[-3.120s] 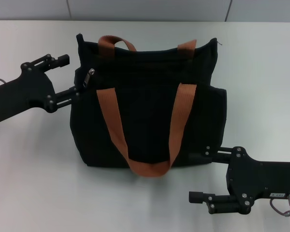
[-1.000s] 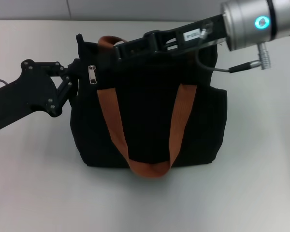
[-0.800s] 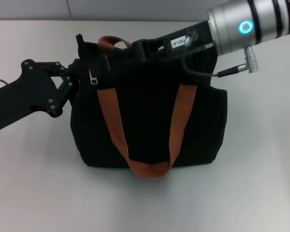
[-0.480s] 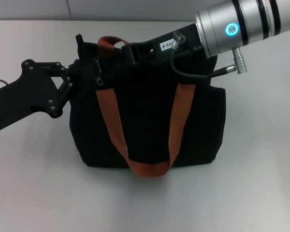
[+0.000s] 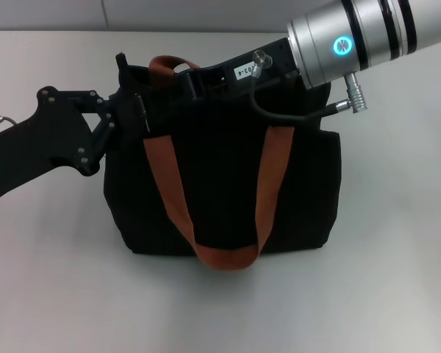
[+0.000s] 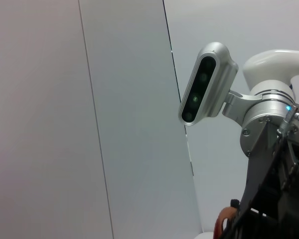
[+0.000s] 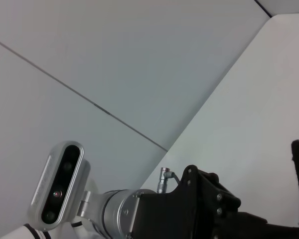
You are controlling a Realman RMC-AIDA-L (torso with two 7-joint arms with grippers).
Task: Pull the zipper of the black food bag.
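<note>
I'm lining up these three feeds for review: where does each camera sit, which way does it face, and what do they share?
Head view: on the robot's head, looking forward and down at the black food bag on the table; both arms show, left gripper and right gripper at its top edge.
Left wrist view: on the left wrist, facing the wall; shows the right arm's wrist camera.
Right wrist view: faces wall and table; shows the left arm's wrist camera.
Shared: each wrist view shows the other arm.

Black bag (image 5: 228,184) upright on the table, one rust-brown strap handle draped down its front, the other at the top back; zipper (image 5: 142,110) at upper left edge.
</note>
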